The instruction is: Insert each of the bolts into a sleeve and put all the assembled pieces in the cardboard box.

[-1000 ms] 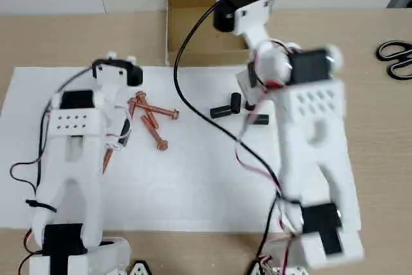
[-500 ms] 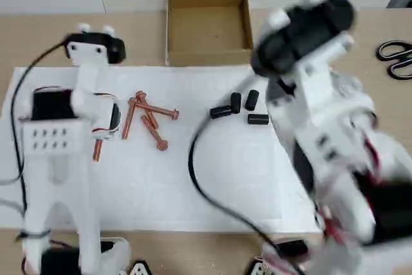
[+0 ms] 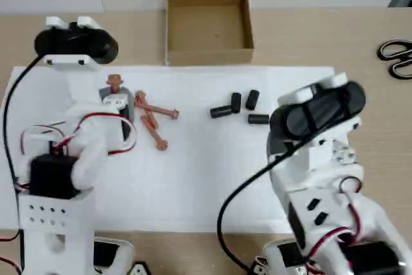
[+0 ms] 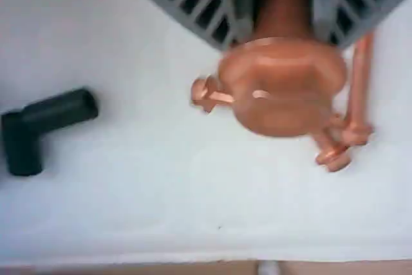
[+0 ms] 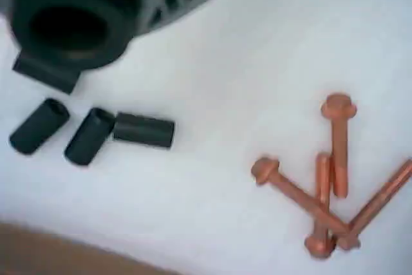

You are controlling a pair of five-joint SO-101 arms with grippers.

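Left jaws: closed on the shank of one bolt [image 4: 283, 91], with the flanged head standing clear of them. It is held off the sheet [image 3: 193, 178] at its left side, just beside the loose bolts [image 3: 154, 120]. Right jaws: by the wrist view, clamped on one sleeve [image 5: 67, 27], raised above the sheet with its open bore turned toward the wrist camera. Which way the bore faces relative to the bolt cannot be told. Judgement: each arm has lifted its half of a pair so that the two can be mated in the air, where neither can roll. The two held parts are well apart, so no insertion is in hand yet. The loose bolts lie crossed and touching in a small heap on the left half of the sheet. The loose sleeves [image 3: 235, 102] lie in a close group right of its centre, toward the far edge, so the stock is sorted by kind, one group on each arm's side. The box [image 3: 209, 56] sits open on the counter [image 3: 373, 133] against the sheet's far edge, between the two groups, and is judged reachable by either arm. No assembled piece is visible, so the task is judged to be at its first pairing. Scissors [image 3: 396, 53] lie at the counter's far right, apart from the work.
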